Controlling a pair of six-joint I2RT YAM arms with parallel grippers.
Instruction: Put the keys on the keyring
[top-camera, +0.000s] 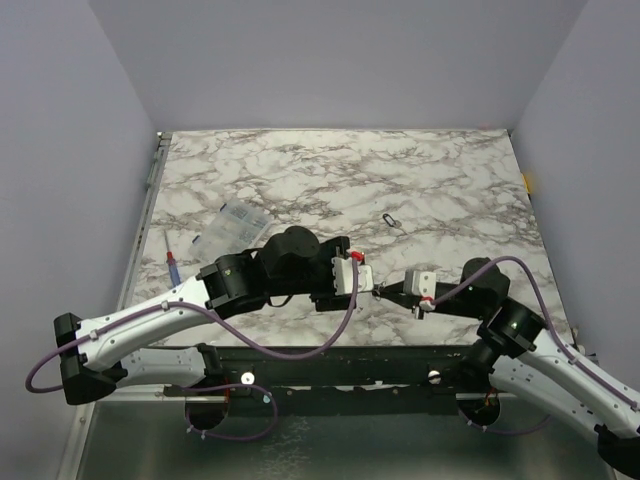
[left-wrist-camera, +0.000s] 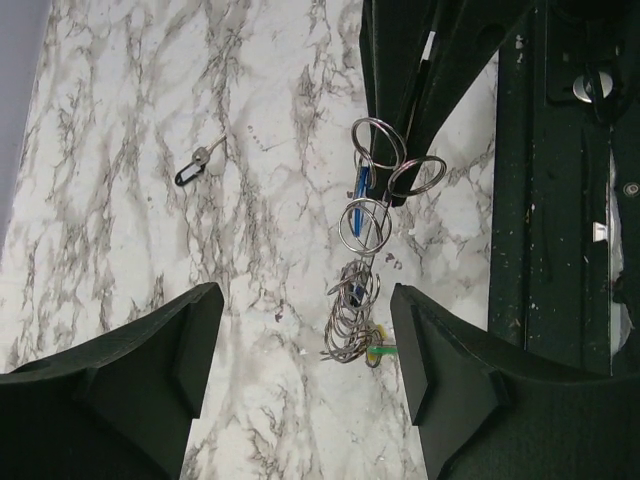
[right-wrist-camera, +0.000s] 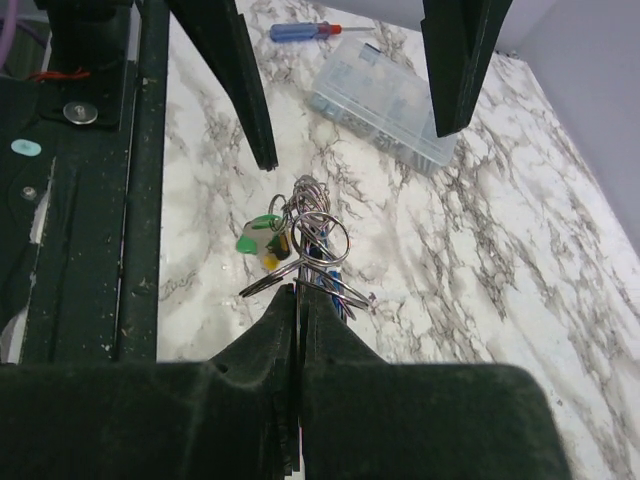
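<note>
One marbled worktop (top-camera: 420, 170) carries everything here, with a clear compartment box (top-camera: 232, 225) parked off to the left, out of the way of the work. Near the front edge the two claws meet nose to nose. The right claw (right-wrist-camera: 298, 292) is pressed together on the keyring (right-wrist-camera: 305, 222), a chain of pale wire loops. It pinches one end so the rest trails out toward its partner, seemingly to present it. The left claw (left-wrist-camera: 308, 295) faces it with fingers spread wide and nothing in them. It straddles the far end of the loops without touching, as if lining up for a grip. The keys (right-wrist-camera: 258, 232), with green, yellow and blue heads, sit bunched among the loops, apparently threaded on already. A small dark clip (left-wrist-camera: 192, 168) lies alone further back.
</note>
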